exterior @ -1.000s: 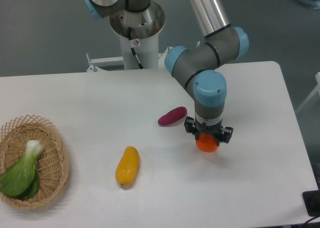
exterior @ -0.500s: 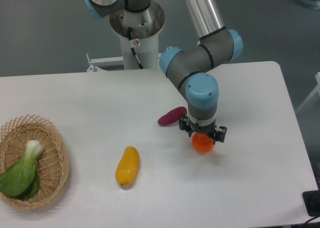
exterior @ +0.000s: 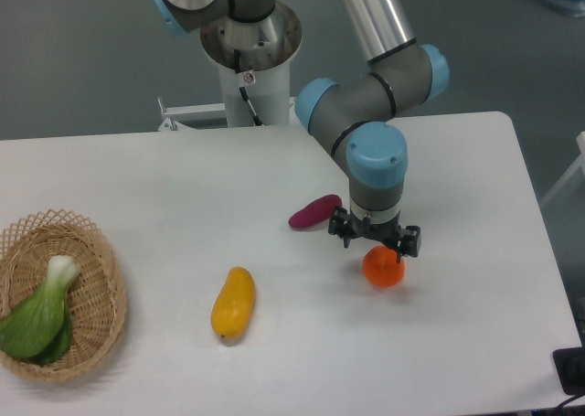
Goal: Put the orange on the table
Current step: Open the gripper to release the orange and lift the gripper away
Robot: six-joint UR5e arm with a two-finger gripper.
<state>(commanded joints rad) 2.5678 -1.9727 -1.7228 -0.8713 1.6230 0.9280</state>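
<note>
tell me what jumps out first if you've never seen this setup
The bright orange right of centre on the white table, directly under the gripper of the grey and blue arm. Next, the wicker basket with a leafy green vegetable at the far left, and the yellow fruit near the middle.

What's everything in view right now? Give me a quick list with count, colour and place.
orange: one, bright orange, on the table right of centre, just under the tool
sweet potato: one, purple, table centre, left of the tool
mango: one, yellow-orange, front centre of the table
basket: one, tan wicker, left edge of the table
bok choy: one, green and white, inside the basket
table: one, white
arm: one, grey with blue caps
tool: one, black, above the orange
</note>
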